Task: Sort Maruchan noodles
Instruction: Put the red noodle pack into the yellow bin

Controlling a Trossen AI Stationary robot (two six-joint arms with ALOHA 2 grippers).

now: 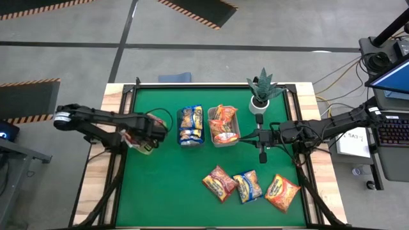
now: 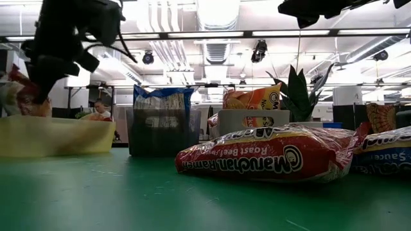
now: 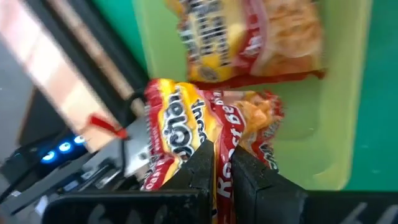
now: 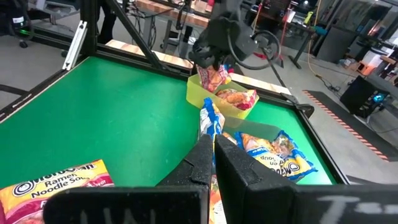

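My left gripper (image 1: 146,137) is over the yellow-green bin (image 1: 137,148) at the table's left, shut on a red Maruchan packet (image 3: 186,124). Another red packet (image 3: 249,43) lies flat in that bin. Blue packets (image 1: 190,125) stand in the dark bin and orange packets (image 1: 223,124) in the grey bin. A red packet (image 1: 220,183), a blue one (image 1: 247,186) and an orange one (image 1: 282,192) lie flat near the near edge. My right gripper (image 1: 259,137) hovers shut, holding nothing, to the right of the grey bin. My left gripper pinches the red packet between its two fingers at one crumpled end (image 3: 219,163), coming from above and pointing down. The packet hangs below the fingers over the yellow-green bin (image 2: 54,136). Whether its lower end (image 2: 18,96) touches the bin, I cannot tell.
A potted plant (image 1: 262,92) stands at the far right of the green mat, behind my right gripper. Wooden table edges and dark frame rails flank the mat. Bare green mat lies between the bins and the three loose packets and across the near left.
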